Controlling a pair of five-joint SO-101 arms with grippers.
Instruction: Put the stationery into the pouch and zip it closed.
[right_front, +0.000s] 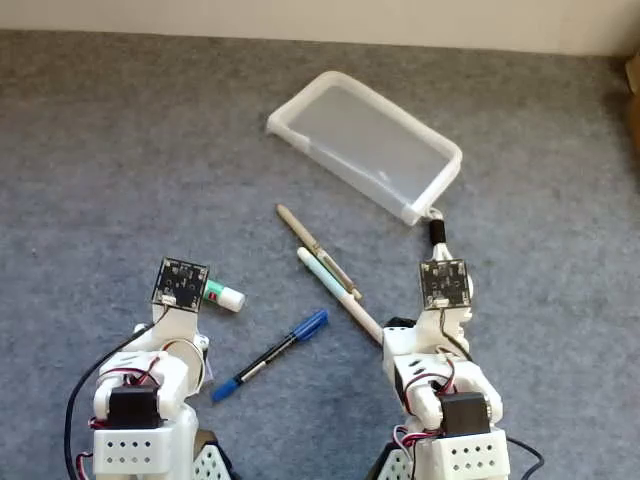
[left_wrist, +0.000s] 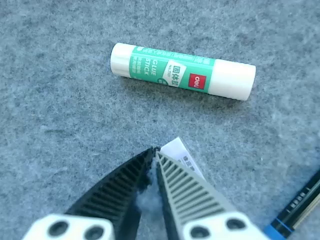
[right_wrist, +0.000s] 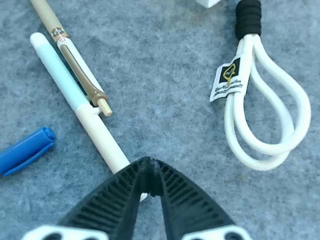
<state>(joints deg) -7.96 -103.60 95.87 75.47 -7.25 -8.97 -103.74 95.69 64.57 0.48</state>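
The translucent white pouch (right_front: 370, 145) lies at the back middle of the grey carpet, its white loop pull (right_wrist: 260, 110) with a black toggle (right_wrist: 248, 17) trailing toward my right arm. A green-and-white glue stick (left_wrist: 182, 71) lies just ahead of my left gripper (left_wrist: 154, 152), which is shut and holds nothing. My right gripper (right_wrist: 148, 167) is also shut and bare, its tip beside the rear end of a light-blue and cream pen (right_wrist: 75, 100). A beige pen (right_wrist: 75, 60) lies alongside that pen. A blue pen (right_front: 270, 355) rests between the two arms.
Grey carpet (right_front: 100, 180) covers the whole work surface. A small white label (left_wrist: 180, 155) shows under my left fingers. A pale wall strip (right_front: 300, 15) runs along the back edge. Open carpet lies to the far left and far right.
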